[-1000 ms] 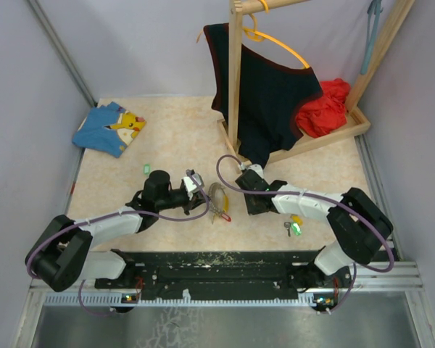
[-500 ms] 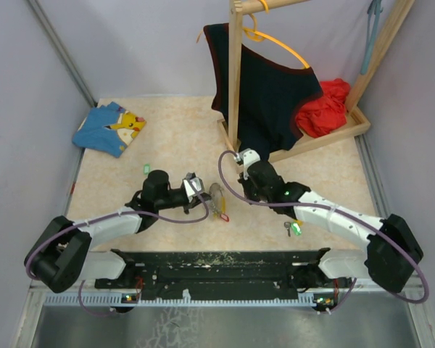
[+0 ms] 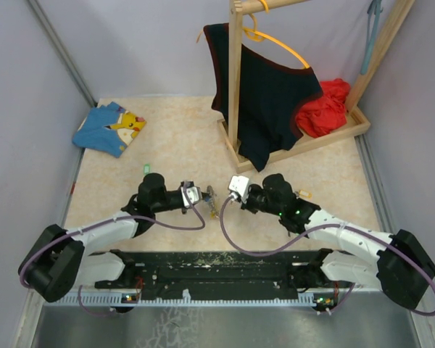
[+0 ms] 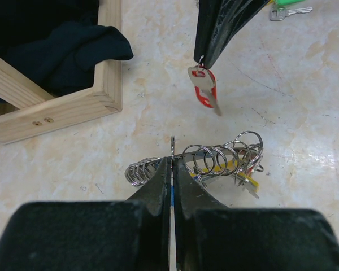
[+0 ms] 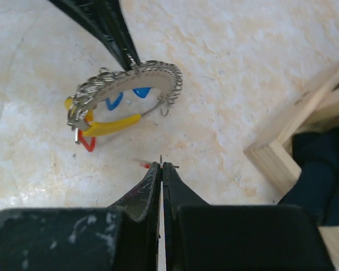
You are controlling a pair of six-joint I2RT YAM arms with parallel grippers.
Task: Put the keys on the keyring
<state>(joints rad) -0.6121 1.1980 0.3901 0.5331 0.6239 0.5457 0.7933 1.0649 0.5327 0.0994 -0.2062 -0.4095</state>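
Blue shirt (image 3: 109, 128) lies far left; wooden rack (image 3: 235, 87) stands far right — dark garment (image 3: 275, 101) hanging, red cloth (image 3: 322, 109) at its base

Pale grey walls (image 3: 145, 43), beige marbled tabletop (image 3: 181, 130), wooden rack (image 3: 235, 80) at back right; black rail (image 3: 217, 264) along near edge

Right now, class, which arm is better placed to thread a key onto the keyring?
Right: the right gripper pinches a red-tagged key hanging close to the keyring, which the left gripper clamps.
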